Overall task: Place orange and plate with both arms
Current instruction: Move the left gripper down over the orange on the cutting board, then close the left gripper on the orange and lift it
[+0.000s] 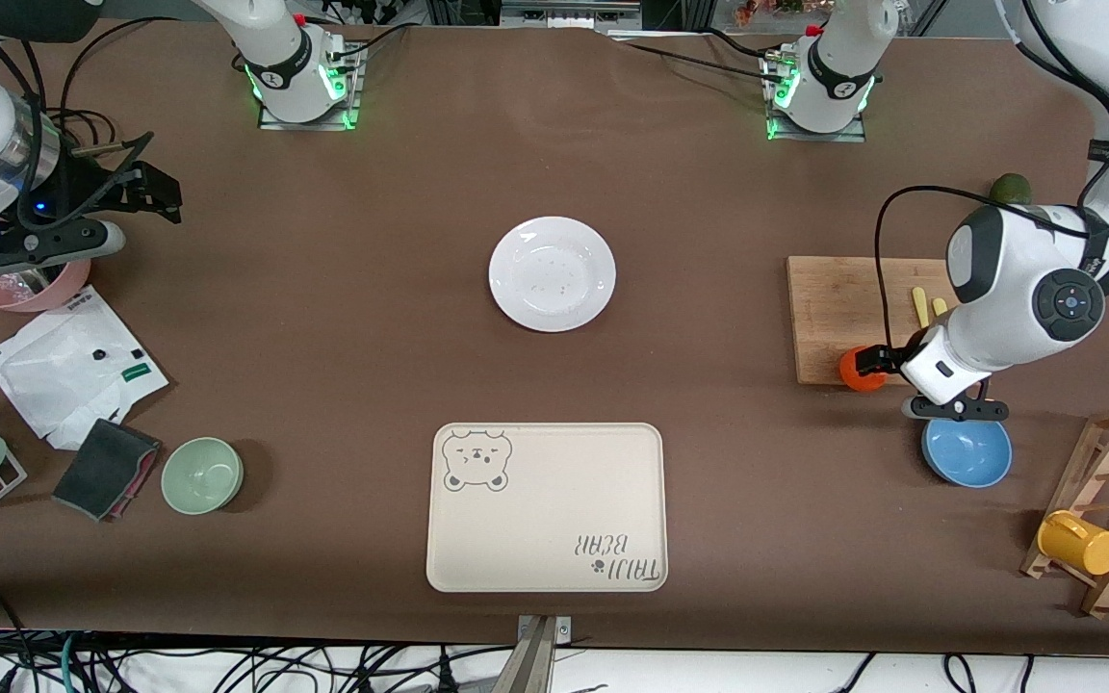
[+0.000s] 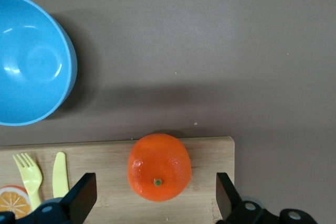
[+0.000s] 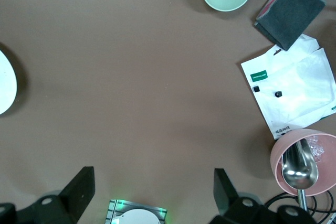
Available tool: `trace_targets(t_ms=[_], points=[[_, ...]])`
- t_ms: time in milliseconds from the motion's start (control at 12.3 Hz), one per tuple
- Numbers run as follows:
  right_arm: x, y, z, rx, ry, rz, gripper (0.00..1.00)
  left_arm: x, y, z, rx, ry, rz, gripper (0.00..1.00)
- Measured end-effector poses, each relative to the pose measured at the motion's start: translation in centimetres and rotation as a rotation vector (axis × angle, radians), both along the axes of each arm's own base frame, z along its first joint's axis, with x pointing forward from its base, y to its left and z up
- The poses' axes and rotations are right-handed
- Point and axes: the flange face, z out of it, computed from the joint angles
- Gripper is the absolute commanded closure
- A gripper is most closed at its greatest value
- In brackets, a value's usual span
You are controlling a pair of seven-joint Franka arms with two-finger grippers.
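The orange (image 1: 861, 375) sits on the corner of a wooden cutting board (image 1: 834, 308) nearest the front camera, toward the left arm's end of the table. My left gripper (image 1: 877, 364) is open right over it. In the left wrist view the orange (image 2: 159, 166) lies between the two fingers of the left gripper (image 2: 156, 195), with a gap on each side. The white plate (image 1: 553, 273) lies empty in the middle of the table. My right gripper (image 1: 152, 189) is open and empty and waits over the right arm's end of the table; the right wrist view shows the right gripper (image 3: 153, 184) and the plate's edge (image 3: 5, 87).
A blue bowl (image 1: 967, 452) stands beside the board, nearer the camera. A beige bear tray (image 1: 547, 505) lies nearer the camera than the plate. A yellow fork (image 2: 30, 174), a knife (image 2: 60, 174) and an orange slice (image 2: 16, 200) lie on the board. A mug rack (image 1: 1108, 520), green bowl (image 1: 202, 474), pink bowl (image 1: 20, 284) and white bag (image 1: 73, 361) stand at the table's ends.
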Motion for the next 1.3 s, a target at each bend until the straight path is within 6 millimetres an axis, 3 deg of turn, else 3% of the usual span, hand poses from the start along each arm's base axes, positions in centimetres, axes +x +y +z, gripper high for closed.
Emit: trace_targets(t_ms=[406, 974, 1056, 1299], points=[[-0.1, -0.1, -0.7, 0.016, 0.017, -0.007, 0.0, -1.4, 0.6, -6.0, 0.033, 0.011, -0.039, 0.0], [0.0, -1.2, -0.7, 0.023, 0.018, -0.029, 0.0, -2.0, 0.6, -7.7, 0.009, 0.039, -0.007, 0.0], [0.0, -1.2, -0.7, 0.024, 0.018, -0.029, 0.0, -2.1, 0.7, -8.1, 0.008, 0.04, -0.005, 0.09], [0.0, -1.1, -0.7, 0.025, 0.019, -0.029, 0.0, -2.2, 0.7, -8.9, -0.031, 0.038, 0.045, 0.72]])
